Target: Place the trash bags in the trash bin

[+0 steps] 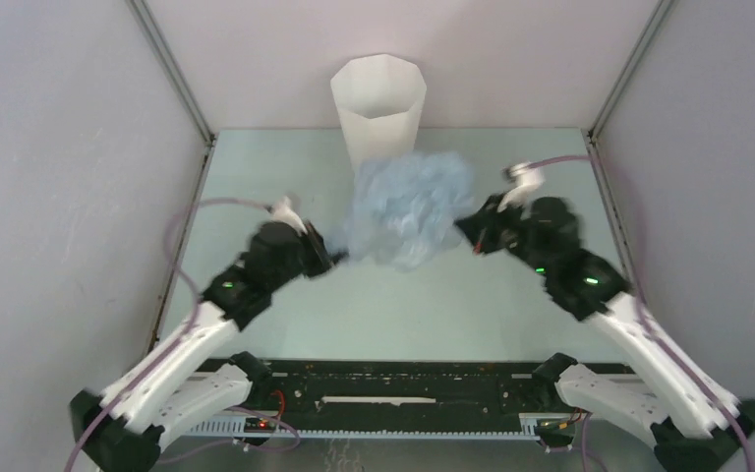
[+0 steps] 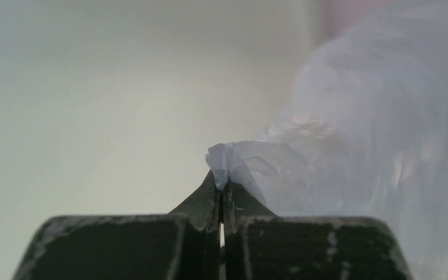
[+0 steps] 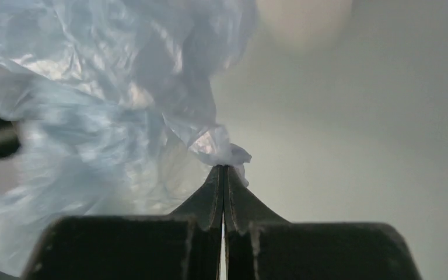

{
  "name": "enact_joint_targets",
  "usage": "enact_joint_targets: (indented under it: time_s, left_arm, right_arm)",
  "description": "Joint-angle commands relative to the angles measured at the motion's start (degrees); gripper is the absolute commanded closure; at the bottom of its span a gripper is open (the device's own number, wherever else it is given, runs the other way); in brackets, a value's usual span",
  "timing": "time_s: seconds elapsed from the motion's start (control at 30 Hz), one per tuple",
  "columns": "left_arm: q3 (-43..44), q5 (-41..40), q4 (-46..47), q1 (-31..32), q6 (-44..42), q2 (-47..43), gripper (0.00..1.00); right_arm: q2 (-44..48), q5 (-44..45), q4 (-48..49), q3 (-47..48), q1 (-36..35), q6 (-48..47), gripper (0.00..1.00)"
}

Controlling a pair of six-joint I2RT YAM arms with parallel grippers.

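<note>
The pale-blue trash bag (image 1: pixel 410 208) hangs crumpled between my two grippers, just in front of the tall white faceted trash bin (image 1: pixel 377 106) at the back centre. My left gripper (image 1: pixel 328 253) is shut on the bag's left edge; the pinched film (image 2: pixel 224 166) shows at its tips (image 2: pixel 221 185). My right gripper (image 1: pixel 468 230) is shut on the bag's right edge; the pinched film (image 3: pixel 224 153) bunches at its tips (image 3: pixel 224 170). The bag (image 2: pixel 379 134) fills the right of the left wrist view and the left of the right wrist view (image 3: pixel 99 111).
The pale green table (image 1: pixel 393 305) is walled by grey panels on the left, right and back. The arm bases and a black rail (image 1: pixel 393 388) sit at the near edge. The bin shows as a blurred pale shape (image 3: pixel 303 20) at the top of the right wrist view.
</note>
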State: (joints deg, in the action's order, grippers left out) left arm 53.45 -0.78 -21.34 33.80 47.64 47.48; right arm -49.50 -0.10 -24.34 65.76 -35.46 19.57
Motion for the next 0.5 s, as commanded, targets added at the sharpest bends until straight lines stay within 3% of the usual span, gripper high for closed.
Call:
enact_joint_targets:
  time_s: [0.0,0.13,0.27,0.37,0.47]
  left_arm:
    - [-24.3,4.7,-5.6,-0.2,6.6,1.9,1.0]
    - [-22.5,2.6,-4.4,-0.4,6.8,-5.4,1.0]
    - [-6.2,7.7,-3.9,-6.0,4.7,1.7,1.0]
    - [20.7,9.3,-8.6,-7.3,0.1,10.6,1.0]
    - [48.2,4.2,-14.6,-3.3,-6.8,16.5,1.0]
  right_arm:
    - [-9.2,-10.2,-7.4,-22.3,-0.8,9.5,1.0]
    - [-7.0,-8.7,-6.3,-20.2,-2.2,9.5,1.0]
    - [-11.2,-11.1,-9.5,-4.0,5.7,8.7,1.0]
    - [-19.1,-10.7,-20.5,25.3,8.4,5.7,1.0]
    - [-24.0,-2.9,-29.2,54.9,1.3,-0.6,1.0]
